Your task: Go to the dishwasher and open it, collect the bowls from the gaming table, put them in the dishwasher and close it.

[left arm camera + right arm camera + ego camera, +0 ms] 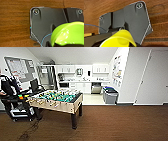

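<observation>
I've a green bowl (67,33) by my left gripper, a yellow bowl (120,38) by my right; grip unreadable. Driving to the dishwasher (96,88), either could slip.

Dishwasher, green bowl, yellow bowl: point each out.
dishwasher (96,88): head view, middle of its grey steel front, in the far kitchen cabinets.
green bowl (68,33): left wrist view, its glossy outer wall.
yellow bowl (120,39): right wrist view, its outer wall.

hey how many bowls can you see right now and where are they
2. A green bowl shows large in the left wrist view, a yellow bowl in the right wrist view. More could sit unseen on the gaming table.
</observation>
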Tool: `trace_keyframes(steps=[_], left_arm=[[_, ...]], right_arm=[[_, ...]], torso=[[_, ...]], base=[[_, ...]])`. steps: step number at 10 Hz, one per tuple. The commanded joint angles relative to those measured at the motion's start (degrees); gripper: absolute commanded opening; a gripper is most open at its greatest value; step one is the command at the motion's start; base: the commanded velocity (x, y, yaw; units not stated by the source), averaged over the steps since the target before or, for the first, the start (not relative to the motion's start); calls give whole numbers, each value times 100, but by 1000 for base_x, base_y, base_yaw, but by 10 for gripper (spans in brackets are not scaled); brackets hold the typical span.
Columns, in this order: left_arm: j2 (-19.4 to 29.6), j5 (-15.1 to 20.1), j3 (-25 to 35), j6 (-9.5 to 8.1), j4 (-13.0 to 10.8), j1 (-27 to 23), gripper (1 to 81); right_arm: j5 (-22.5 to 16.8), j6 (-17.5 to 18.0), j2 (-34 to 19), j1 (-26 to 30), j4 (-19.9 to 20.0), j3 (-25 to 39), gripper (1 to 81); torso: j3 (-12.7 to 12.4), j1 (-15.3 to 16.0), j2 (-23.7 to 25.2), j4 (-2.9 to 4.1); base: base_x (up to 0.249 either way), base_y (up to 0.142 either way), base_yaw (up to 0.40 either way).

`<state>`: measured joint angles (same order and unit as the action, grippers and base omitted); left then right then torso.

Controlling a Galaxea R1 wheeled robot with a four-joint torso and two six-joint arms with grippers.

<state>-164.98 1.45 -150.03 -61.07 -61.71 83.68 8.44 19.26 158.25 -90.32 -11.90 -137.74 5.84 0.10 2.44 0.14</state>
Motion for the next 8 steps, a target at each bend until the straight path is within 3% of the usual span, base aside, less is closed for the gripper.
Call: trace_keyframes(steps=[1,8], left_arm=[[70,259,0,43,-17,-277,10],[78,250,0,43,-25,-277,10]], right_arm=[[-264,-10,-124,211,-67,29,10],[-264,-10,-133,211,-49,29,10]], torso=[[0,0,0,0],[0,0,0,0]], base=[[160,-73,0],[160,-63,0]])
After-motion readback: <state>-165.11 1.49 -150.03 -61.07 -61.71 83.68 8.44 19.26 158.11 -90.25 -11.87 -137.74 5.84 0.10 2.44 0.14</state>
